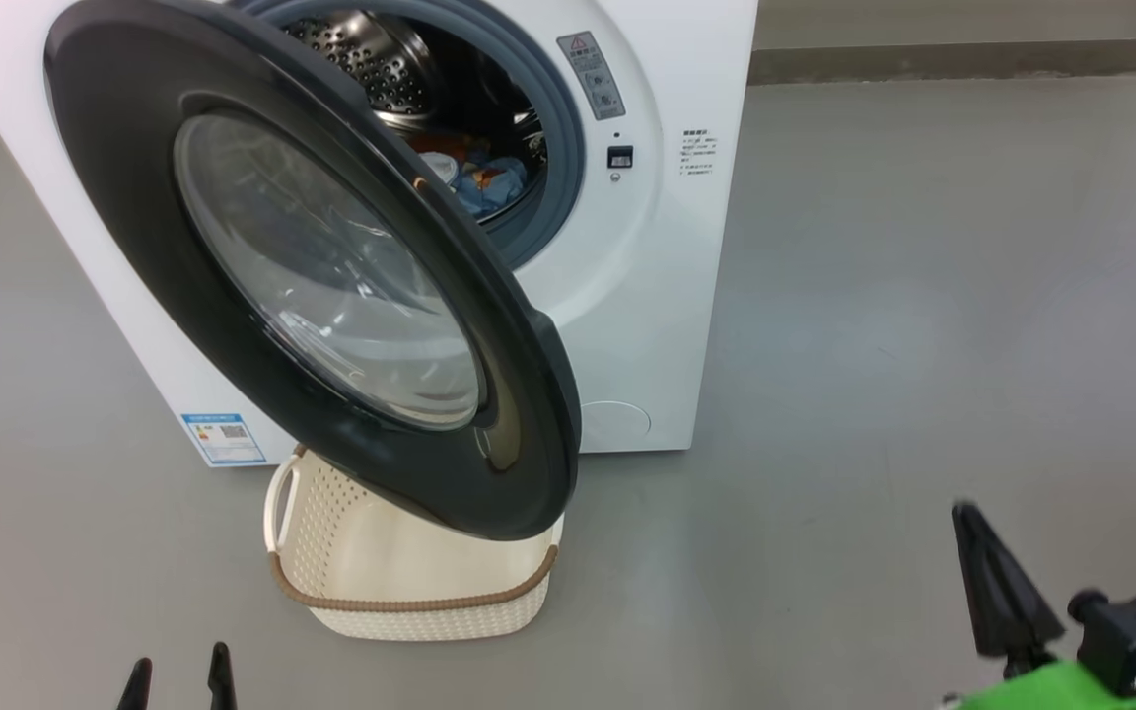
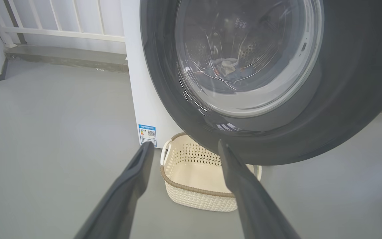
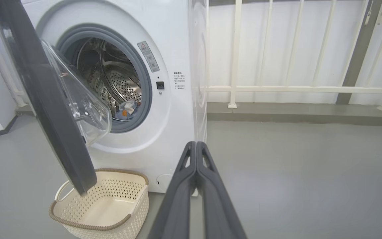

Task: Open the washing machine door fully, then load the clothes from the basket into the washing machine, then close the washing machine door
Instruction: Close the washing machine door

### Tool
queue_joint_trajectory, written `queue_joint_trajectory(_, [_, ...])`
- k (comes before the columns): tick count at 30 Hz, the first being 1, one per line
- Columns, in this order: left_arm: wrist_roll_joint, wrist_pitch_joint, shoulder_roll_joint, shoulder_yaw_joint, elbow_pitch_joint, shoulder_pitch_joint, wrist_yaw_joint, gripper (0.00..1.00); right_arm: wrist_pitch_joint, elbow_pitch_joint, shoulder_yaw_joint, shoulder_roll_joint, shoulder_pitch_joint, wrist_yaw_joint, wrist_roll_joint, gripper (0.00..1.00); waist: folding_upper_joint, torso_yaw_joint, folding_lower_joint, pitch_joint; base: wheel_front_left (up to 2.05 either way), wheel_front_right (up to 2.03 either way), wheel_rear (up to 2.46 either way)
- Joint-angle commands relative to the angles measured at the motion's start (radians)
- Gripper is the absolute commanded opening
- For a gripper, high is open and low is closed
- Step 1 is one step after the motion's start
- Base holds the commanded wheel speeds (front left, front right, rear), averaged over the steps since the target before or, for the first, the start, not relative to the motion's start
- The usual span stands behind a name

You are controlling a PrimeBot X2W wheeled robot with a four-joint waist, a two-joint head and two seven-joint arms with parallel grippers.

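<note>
Loading looks done: clothes (image 3: 127, 109) lie in the drum (image 3: 121, 83), and the basket (image 3: 111, 189) sits empty, low and left of the right fingers (image 3: 181, 192), which are pressed together on nothing. Left fingers (image 2: 129, 186) are spread wide, w/ the door (image 2: 343, 99) half-open just past their tips. Next: shove it shut.

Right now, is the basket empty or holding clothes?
Empty: the basket shows a bare floor; the clothes lie inside the washing machine.

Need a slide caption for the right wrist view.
Right gripper shut, empty; washing machine door open, clothes inside the drum, basket empty below the door.
</note>
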State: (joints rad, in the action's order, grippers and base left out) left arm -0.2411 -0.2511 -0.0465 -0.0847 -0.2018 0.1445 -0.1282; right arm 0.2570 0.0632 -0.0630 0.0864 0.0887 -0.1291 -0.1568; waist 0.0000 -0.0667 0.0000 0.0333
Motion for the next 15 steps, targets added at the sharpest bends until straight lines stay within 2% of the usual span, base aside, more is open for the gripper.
queue_joint_trajectory(1, [0.009, -0.011, -0.005, -0.029, 0.025, -0.031, -0.002, 1.0, 0.005, -0.046, 0.028, 0.008, -0.069, -0.002, 0.012, 0.0, 0.0, -0.007, 0.0, -0.007, 0.0, 0.0, 0.0])
queue_joint_trajectory(7, [0.008, -0.011, -0.004, -0.031, 0.028, -0.045, -0.002, 1.0, 0.005, -0.126, 0.099, 0.004, -0.185, -0.002, 0.004, 0.0, 0.0, -0.024, 0.0, -0.017, 0.0, 0.0, 0.0])
queue_joint_trajectory(15, [-0.011, -0.011, -0.004, -0.017, 0.025, -0.06, -0.002, 1.0, 0.005, -0.238, 0.299, -0.009, -0.358, -0.002, -0.015, 0.0, 0.0, -0.069, 0.0, -0.03, 0.0, 0.0, 0.0])
